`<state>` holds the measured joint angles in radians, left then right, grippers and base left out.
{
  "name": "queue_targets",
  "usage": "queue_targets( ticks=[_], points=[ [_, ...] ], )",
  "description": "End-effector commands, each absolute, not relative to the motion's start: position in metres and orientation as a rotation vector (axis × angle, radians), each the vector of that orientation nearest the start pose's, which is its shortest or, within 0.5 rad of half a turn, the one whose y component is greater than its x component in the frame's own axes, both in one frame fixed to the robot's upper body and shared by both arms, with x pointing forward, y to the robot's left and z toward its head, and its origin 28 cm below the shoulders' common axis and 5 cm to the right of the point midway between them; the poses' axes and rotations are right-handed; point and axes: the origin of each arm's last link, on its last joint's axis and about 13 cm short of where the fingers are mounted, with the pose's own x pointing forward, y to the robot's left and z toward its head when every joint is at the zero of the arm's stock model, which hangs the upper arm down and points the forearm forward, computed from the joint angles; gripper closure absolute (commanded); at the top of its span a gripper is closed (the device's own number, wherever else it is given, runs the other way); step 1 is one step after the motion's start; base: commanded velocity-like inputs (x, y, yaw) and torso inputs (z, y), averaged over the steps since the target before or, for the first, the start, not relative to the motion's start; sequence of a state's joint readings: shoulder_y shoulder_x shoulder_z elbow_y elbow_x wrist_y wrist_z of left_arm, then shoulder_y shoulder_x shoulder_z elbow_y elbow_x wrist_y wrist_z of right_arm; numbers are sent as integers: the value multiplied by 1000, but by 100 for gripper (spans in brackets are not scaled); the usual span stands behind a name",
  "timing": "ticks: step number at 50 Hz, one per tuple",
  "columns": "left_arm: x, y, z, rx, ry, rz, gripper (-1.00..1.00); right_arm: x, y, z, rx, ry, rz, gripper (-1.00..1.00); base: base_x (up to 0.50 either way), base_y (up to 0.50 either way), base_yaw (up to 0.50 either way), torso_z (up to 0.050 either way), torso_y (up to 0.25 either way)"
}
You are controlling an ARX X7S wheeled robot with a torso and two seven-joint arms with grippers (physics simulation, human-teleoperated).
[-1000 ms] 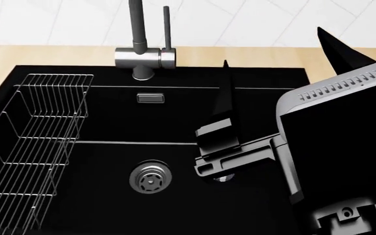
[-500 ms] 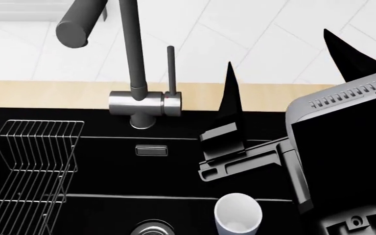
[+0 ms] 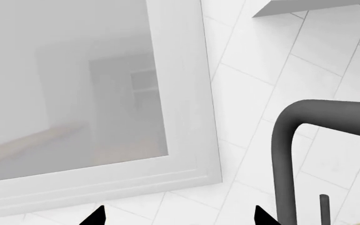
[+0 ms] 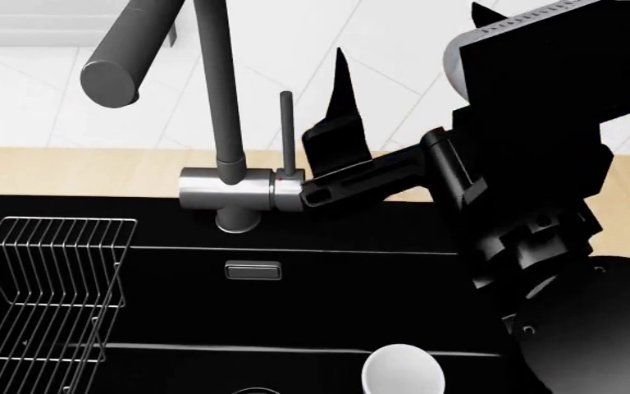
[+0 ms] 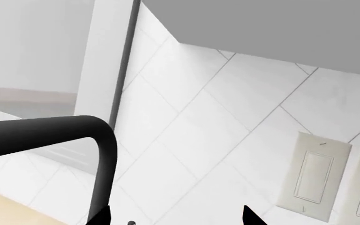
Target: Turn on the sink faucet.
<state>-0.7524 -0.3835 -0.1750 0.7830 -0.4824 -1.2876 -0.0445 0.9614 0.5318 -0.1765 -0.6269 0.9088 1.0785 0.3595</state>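
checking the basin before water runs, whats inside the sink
Inside the sink: a wire dish rack, a white cup, the overflow slot. The right arm covers the basin's right side.

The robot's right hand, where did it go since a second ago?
The right hand rose from over the sink and moved up beside the faucet lever, not clearly gripping it. The view tilted up too. The lever stays upright, and the dish rack stays in place.

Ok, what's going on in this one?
The robot is going for the sink faucet. Its right gripper is up beside the thin upright lever, jaws apart, with nothing held; whether it touches the lever is hard to tell. No water is running into the sink. The left gripper points at the wall, open and empty.
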Motion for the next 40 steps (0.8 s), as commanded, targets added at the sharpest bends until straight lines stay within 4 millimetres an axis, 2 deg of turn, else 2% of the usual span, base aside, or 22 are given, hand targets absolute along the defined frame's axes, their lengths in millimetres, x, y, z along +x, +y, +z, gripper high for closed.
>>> queue_targets(
  ticks=[1,21,24,35,40],
  points=[
    [231,269,255,129,-225,-70,-100,282,-112,298,-120,-259,361,-100,0,0,0,0,0],
    [230,269,254,135,-203,-61,-100,344,-91,288,-50,-154,450,-100,0,0,0,0,0],
    [230,269,254,137,-198,-62,-100,348,-89,287,-52,-146,456,-100,0,0,0,0,0],
    [230,269,255,178,-210,-57,-100,371,-87,296,-90,-104,438,-100,0,0,0,0,0],
    [230,269,255,159,-214,-51,-100,374,-86,311,-110,-124,433,-100,0,0,0,20,-237]
  ],
)
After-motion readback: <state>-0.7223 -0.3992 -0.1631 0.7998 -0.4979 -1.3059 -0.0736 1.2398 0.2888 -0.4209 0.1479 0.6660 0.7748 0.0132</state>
